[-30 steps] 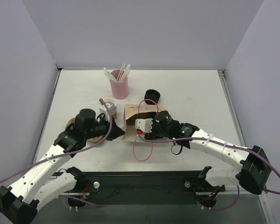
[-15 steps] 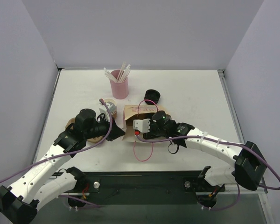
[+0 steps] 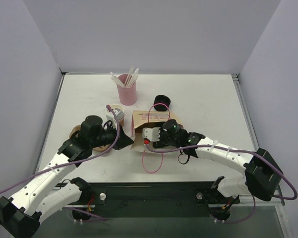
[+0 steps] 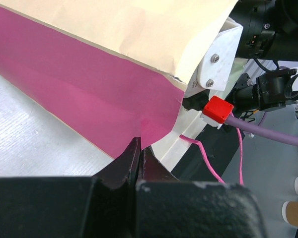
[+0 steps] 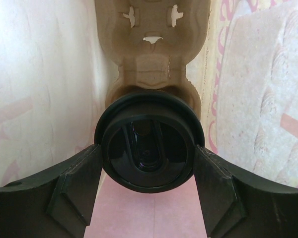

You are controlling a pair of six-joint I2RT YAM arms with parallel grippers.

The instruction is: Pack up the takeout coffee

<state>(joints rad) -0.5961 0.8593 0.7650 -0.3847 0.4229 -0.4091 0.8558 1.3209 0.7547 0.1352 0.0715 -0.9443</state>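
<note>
Right gripper (image 5: 148, 153) deeper in paper bag (image 4: 89, 84), around round-lidded takeout coffee (image 5: 149, 141); left gripper (image 4: 138, 148) tight on bag

A pink-and-cream bag (image 3: 148, 118) lies on its side in the middle of the table (image 3: 208, 99). The left gripper (image 3: 125, 141) sits at its near left corner; from here the jaws can't be made out. The right arm (image 3: 213, 148) comes in from the right, wrist over the bag. Further back stands a pink cup (image 3: 126, 93) of straws (image 3: 131, 75), with a black lid (image 3: 162, 101) to its right. A small brown cup (image 3: 117, 114) is just left of the bag, and a pink cord loop (image 3: 151, 161) lies in front.
</note>
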